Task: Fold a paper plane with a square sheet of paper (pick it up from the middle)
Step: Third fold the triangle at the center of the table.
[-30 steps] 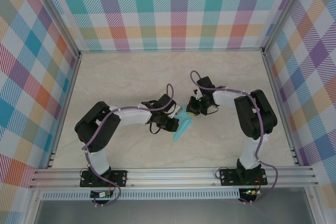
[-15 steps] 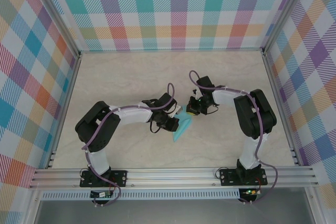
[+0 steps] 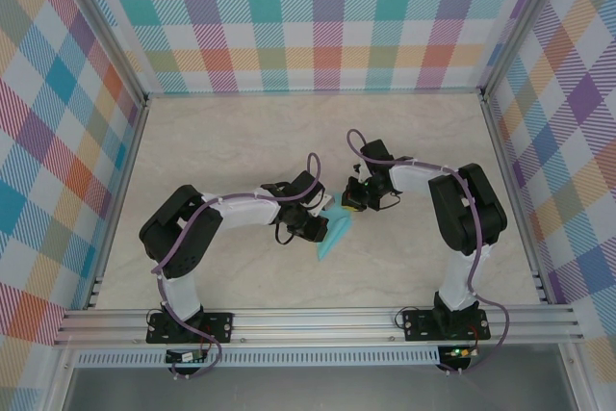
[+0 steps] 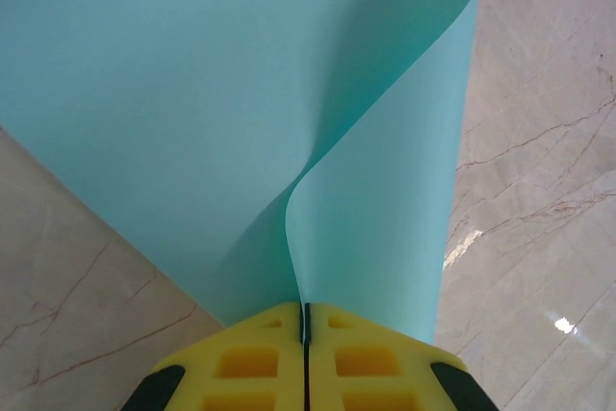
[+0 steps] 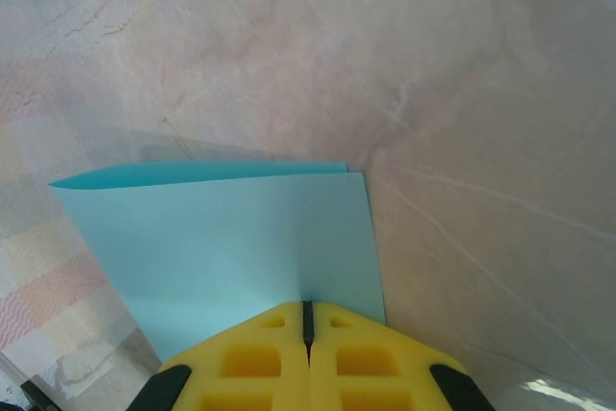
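Jaws of my left gripper [image 4: 306, 320] and right gripper [image 5: 308, 320] both clamp the folded square sheet of paper [image 3: 335, 236] mid-table [image 3: 241, 141], its long axis slanting near-left to far-right.

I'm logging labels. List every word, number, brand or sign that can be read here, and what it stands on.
None can be read. The teal paper is blank, the yellow pads of the left gripper and the right gripper carry no marking, and the marbled table and checked walls bear pattern, no lettering. Any marking on the arm bases is too small to tell.
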Controlling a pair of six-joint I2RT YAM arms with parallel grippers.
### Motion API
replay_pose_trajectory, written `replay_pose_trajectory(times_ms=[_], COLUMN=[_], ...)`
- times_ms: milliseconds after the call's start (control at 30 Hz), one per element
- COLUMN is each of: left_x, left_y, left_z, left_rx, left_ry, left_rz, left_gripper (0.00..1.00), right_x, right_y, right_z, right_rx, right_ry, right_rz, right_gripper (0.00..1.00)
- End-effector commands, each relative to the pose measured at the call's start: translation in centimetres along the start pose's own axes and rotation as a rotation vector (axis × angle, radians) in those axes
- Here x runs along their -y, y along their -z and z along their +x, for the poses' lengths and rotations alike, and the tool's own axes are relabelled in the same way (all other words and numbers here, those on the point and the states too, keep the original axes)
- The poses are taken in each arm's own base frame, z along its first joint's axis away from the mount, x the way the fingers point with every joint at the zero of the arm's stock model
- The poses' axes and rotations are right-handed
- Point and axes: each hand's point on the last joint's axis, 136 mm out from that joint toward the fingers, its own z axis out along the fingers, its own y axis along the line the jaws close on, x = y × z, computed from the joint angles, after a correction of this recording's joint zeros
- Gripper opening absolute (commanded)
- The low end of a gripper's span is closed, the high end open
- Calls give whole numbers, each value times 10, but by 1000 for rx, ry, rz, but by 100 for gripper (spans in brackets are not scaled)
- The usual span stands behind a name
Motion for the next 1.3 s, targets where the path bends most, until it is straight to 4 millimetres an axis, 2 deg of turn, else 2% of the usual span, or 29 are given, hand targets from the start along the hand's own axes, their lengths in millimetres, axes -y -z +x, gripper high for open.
replay_pose_trajectory(times_ms=[0, 433, 800, 1100, 1267], left_x=[8, 10, 6, -1, -4], left_y=[12, 14, 3, -4, -7], left_z=[-15, -16, -19, -3, -2], left_rx=[39, 44, 33, -7, -11], left_ry=[-18, -20, -12, 2, 11], left_rz=[22, 28, 22, 8, 0], left_gripper=[6, 6, 6, 6, 6], right_x=[23, 24, 25, 28, 28], right_y=[-13, -15, -17, -18, -18], right_z=[20, 21, 23, 24, 25], right_rx=[-79, -82, -90, -90, -94], right_ry=[-37, -43, -51, -56, -57], right_rz=[68, 68, 66, 71, 71], right_gripper=[0, 0, 0, 0, 0])
